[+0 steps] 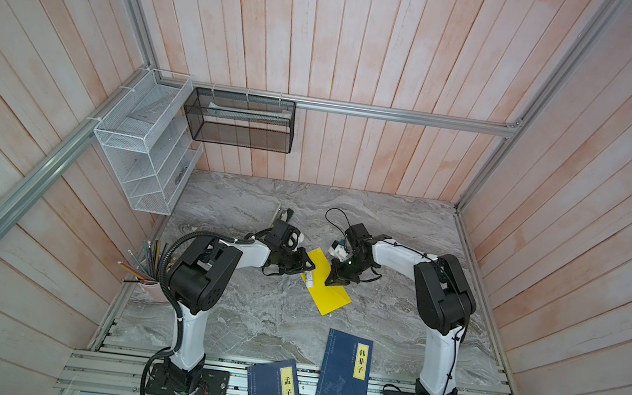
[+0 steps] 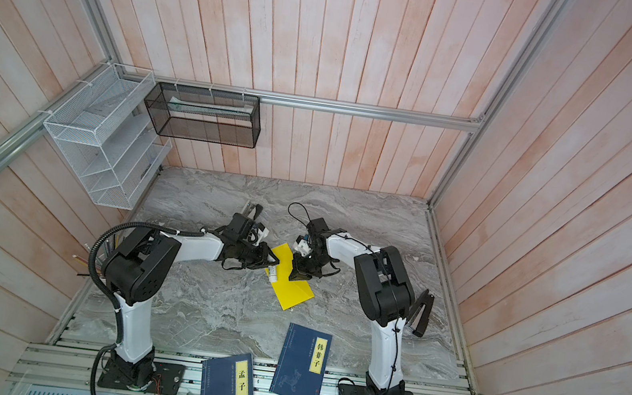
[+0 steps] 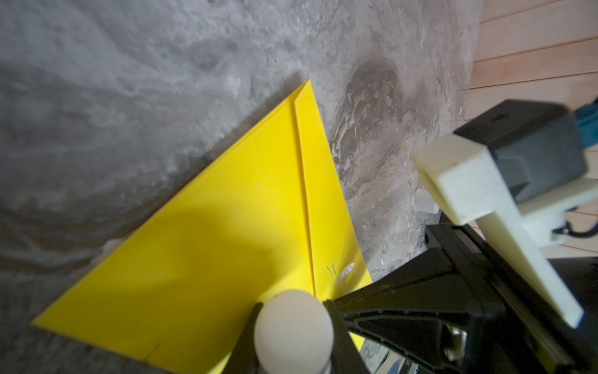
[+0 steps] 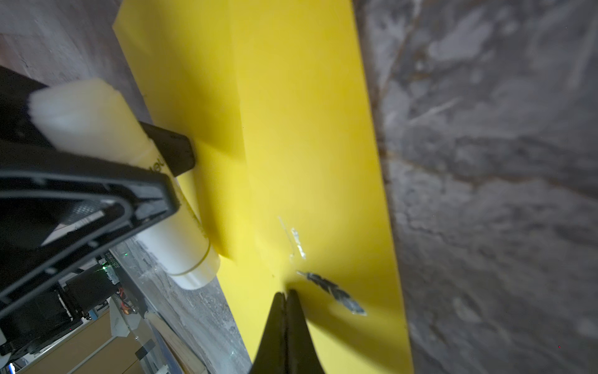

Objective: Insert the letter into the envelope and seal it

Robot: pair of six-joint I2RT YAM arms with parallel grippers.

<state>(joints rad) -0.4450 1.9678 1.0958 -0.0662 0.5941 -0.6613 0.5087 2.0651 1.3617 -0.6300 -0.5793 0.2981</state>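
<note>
The yellow envelope (image 1: 330,293) (image 2: 295,290) lies flat on the marble table between both arms. Its flap is folded along a crease (image 3: 304,181), with shiny smears (image 4: 333,293) on the yellow paper. My left gripper (image 1: 307,269) (image 3: 293,304) is shut on a white glue stick (image 1: 308,279) (image 3: 293,327) (image 4: 155,194), held over the envelope's left edge. My right gripper (image 1: 334,283) (image 4: 285,293) is shut, its tips touching the envelope near the smears. The letter is hidden from every view.
Two dark blue books (image 1: 346,371) (image 1: 276,394) lie at the table's front edge. A pink cup of pencils (image 1: 153,280) stands at the left. A white wire rack (image 1: 145,149) and a black mesh basket (image 1: 239,120) hang on the walls.
</note>
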